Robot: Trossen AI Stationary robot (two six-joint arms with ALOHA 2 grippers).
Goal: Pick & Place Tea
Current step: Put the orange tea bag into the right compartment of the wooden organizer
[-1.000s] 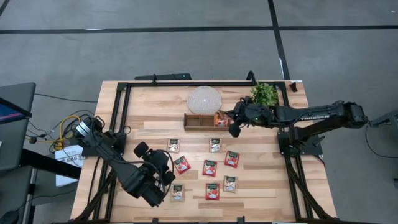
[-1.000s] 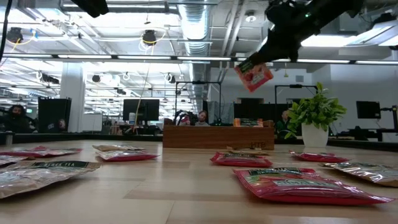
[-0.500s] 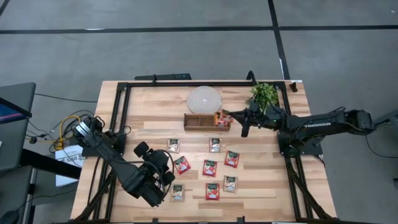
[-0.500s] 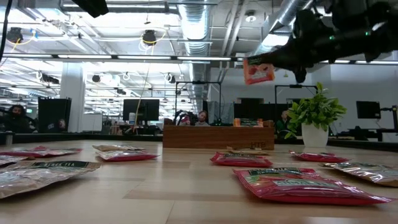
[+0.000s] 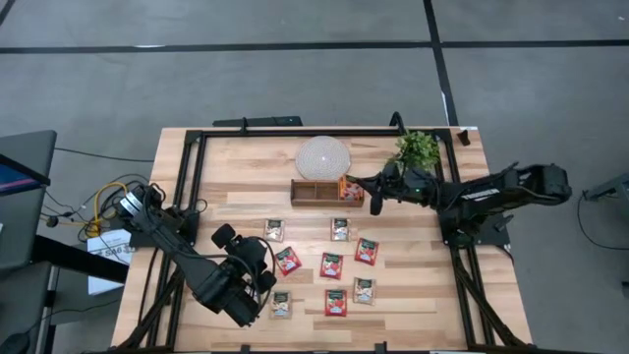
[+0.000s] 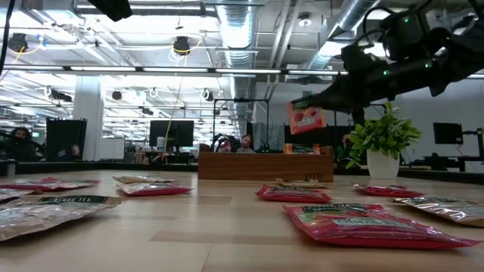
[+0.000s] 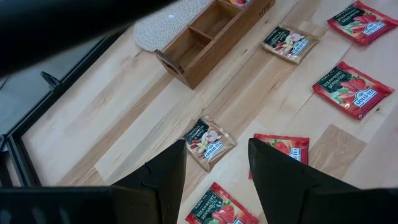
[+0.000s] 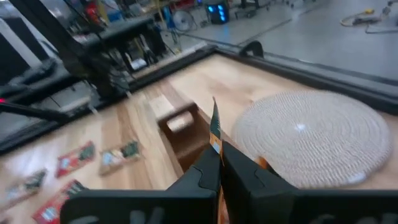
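Red tea sachet is up in the air, pinched edge-on by the right end effector, whose fingers are closed tight on its upper edge. It hangs above the right end of the wooden tray, so this looks like the carry-to-drop step, sachet held thin-side-up so it can slide down into a compartment. In the high view the right end compartment seems to already hold red sachets, though it's small there and partly hidden by the arm, hard to be sure.

Rest of the tea is flat on the desk in front of the tray: red sachets and pale ones spread apart from each other, none stacked, spacing that leaves room for a top-down pinch. Left wrist view shows a pale sachet near the tray's open compartments and more red ones around it.

Left end effector is open, holding nothing, parked over the near-left sachets, waiting.

Behind the tray: round woven mat and a small potted plant, both clear of the drop path.

Next move likely needs lowering over the compartment before release, else the sachet may land on the tray wall.
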